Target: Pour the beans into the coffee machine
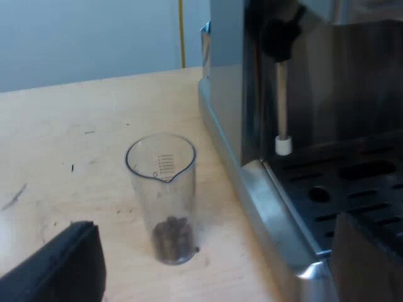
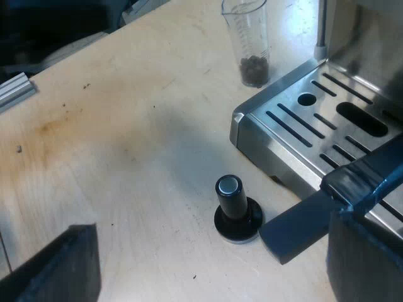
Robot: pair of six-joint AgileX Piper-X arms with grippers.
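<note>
Both left gripper (image 1: 217, 233) and right gripper (image 2: 213, 236) gape empty; measuring glass (image 1: 165, 189) shows scale lines.

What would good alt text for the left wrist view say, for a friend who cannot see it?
A clear measuring glass with a few beans at its bottom stands upright on a wooden table, close beside the machine and its metal drip tray. The left gripper is open, its fingers apart from the glass.
</note>
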